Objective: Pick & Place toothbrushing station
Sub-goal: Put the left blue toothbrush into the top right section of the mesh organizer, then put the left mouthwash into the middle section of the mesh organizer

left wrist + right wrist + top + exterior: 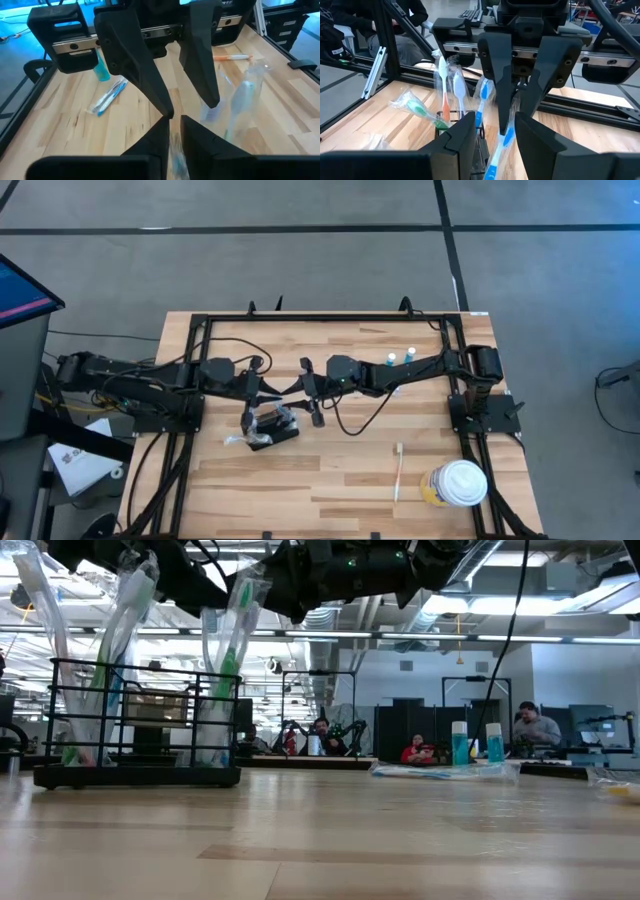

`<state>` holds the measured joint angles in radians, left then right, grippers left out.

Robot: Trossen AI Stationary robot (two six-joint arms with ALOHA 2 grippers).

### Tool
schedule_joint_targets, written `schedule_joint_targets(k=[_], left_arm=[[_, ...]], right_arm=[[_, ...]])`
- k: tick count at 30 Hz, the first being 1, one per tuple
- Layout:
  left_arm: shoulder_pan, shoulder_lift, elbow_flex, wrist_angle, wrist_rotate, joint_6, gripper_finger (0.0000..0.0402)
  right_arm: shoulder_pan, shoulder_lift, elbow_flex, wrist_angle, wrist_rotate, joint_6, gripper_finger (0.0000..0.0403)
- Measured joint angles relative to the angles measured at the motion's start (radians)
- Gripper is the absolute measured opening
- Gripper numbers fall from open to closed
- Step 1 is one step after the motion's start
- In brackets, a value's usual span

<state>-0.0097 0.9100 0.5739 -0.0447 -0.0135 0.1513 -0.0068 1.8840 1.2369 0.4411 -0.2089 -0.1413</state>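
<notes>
One black wire holder box (pixel 272 428) stands left of the table's (pixel 330 470) middle, holding several plastic-wrapped toothbrushes (pixel 451 92) upright or leaning. The left gripper (pixel 248 417) hangs over its left end, fingers a little apart around a blurred wrapped brush. The right gripper (pixel 492 135) is just right of the box, fingers open around a blue wrapped toothbrush (pixel 499 142). One loose toothbrush (pixel 398 470) lies near right, beside one white-lidded yellowish cup (pixel 455 483). Two small blue bottles (pixel 400 358) stand far right.
</notes>
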Motion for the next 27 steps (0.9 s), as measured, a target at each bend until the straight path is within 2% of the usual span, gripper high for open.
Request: schedule_joint_targets(k=[9, 17, 21, 27], left_arm=[[0.0, -0.004, 0.004, 0.075, -0.001, 0.0, 0.0071], [0.0, -0.018, 0.004, 0.145, -0.004, 0.007, 0.0075], [0.0, -0.042, 0.003, 0.147, -0.016, 0.007, 0.0074], [0.0, -0.071, 0.003, 0.153, -0.017, 0.003, 0.0072]], right_arm=[[0.0, 0.004, -0.002, -0.005, 0.0, 0.0, 0.0129], [-0.022, -0.018, 0.0, 0.0, 0.0, 0.002, 0.0129], [-0.038, -0.068, 0.001, -0.099, 0.0, 0.001, 0.0129], [-0.072, -0.185, 0.0, -0.403, 0.001, 0.022, 0.0129]])
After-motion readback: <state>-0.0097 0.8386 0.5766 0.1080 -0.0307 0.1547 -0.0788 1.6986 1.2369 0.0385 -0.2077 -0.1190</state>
